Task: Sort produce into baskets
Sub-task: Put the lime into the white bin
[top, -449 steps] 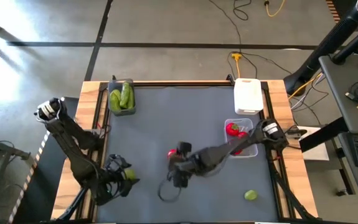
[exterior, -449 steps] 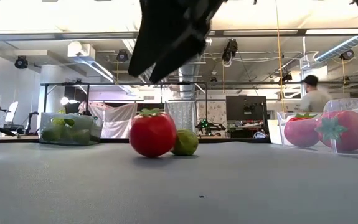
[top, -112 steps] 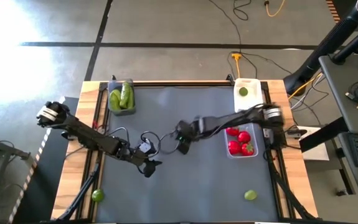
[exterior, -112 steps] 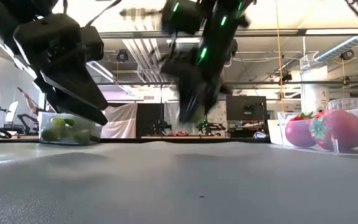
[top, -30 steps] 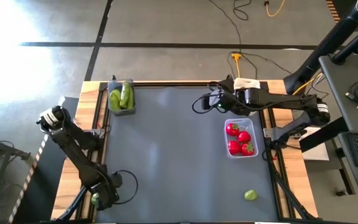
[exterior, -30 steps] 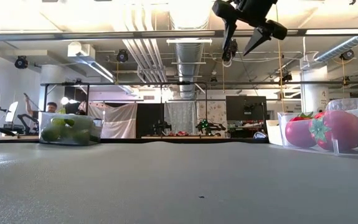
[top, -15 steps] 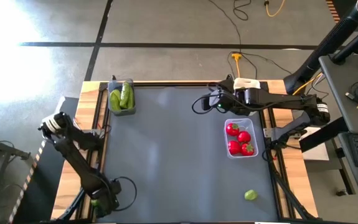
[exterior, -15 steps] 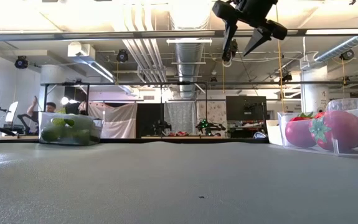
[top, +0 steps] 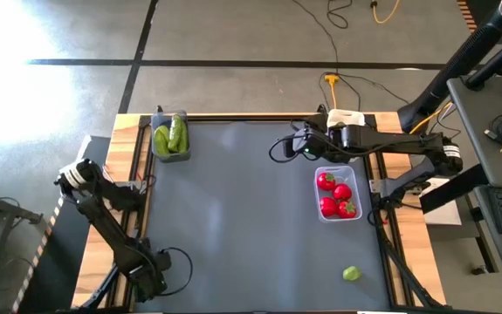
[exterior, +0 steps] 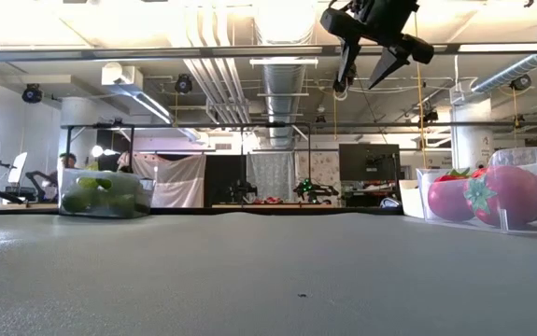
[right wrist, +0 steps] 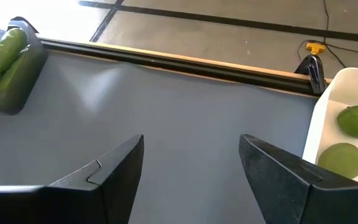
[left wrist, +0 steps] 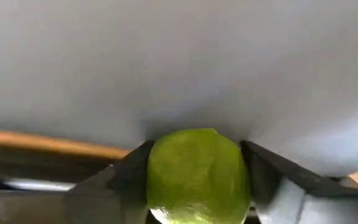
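Lime point(left wrist: 197, 176), clamped between the left gripper point(left wrist: 197, 186) fingers, is judged light, smooth and roll-prone. It is best held across its widest middle. The right gripper point(right wrist: 191, 168), centre frame, is spread open and empty.

The left hand point(left wrist: 194, 180) has come down around the stray lime point(left wrist: 197, 174) at the table's near-left corner.

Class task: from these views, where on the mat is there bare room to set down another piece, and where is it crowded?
Free: the broad mat between the dark bin and the clear bin. Crowded: the far right corner, where the right gripper hangs beside the white bin.

Overhead and table-level views share the grey mat point(top: 233, 209)
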`<move>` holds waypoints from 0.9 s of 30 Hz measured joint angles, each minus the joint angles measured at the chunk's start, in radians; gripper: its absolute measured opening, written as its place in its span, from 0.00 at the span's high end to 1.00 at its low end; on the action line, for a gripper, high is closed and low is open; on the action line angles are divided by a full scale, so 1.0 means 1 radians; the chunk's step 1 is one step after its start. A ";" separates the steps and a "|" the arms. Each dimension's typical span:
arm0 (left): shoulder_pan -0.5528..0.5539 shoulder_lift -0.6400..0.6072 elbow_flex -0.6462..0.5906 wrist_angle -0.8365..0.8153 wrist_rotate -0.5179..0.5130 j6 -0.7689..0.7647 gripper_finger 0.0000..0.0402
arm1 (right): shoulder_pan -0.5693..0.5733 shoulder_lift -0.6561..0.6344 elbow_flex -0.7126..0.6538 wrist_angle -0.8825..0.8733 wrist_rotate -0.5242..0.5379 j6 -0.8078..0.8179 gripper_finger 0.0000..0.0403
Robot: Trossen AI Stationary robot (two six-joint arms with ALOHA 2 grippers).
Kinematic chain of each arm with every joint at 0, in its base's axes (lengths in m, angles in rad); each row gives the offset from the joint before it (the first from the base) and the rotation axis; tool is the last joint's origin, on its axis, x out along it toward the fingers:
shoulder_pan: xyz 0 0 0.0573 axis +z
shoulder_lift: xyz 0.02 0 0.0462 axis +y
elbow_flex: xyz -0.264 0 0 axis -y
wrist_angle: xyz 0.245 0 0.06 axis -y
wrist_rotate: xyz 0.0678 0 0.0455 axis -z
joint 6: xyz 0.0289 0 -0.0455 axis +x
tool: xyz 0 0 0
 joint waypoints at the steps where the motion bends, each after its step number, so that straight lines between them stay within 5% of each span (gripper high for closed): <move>1: 0.008 -0.011 0.000 -0.017 -0.037 0.032 0.51 | 0.004 0.000 0.000 0.000 0.000 0.002 0.37; 8: 0.115 -0.086 -0.004 -0.159 -0.530 0.396 0.57 | 0.127 0.082 -0.005 0.072 0.002 -0.039 0.39; 12: 0.166 -0.113 -0.077 -0.012 -0.853 0.736 0.53 | 0.265 0.179 -0.005 0.209 -0.020 -0.118 0.40; 17: 0.319 -0.158 -0.209 0.387 -0.886 1.074 0.52 | 0.452 0.309 -0.005 0.346 -0.109 -0.164 0.40; 22: 0.449 -0.178 -0.260 0.696 -0.870 1.504 0.53 | 0.589 0.418 -0.005 0.343 -0.112 0.082 0.40; 27: 0.573 -0.145 -0.271 0.952 -0.740 1.859 0.53 | 0.669 0.489 -0.005 0.366 -0.158 0.282 0.40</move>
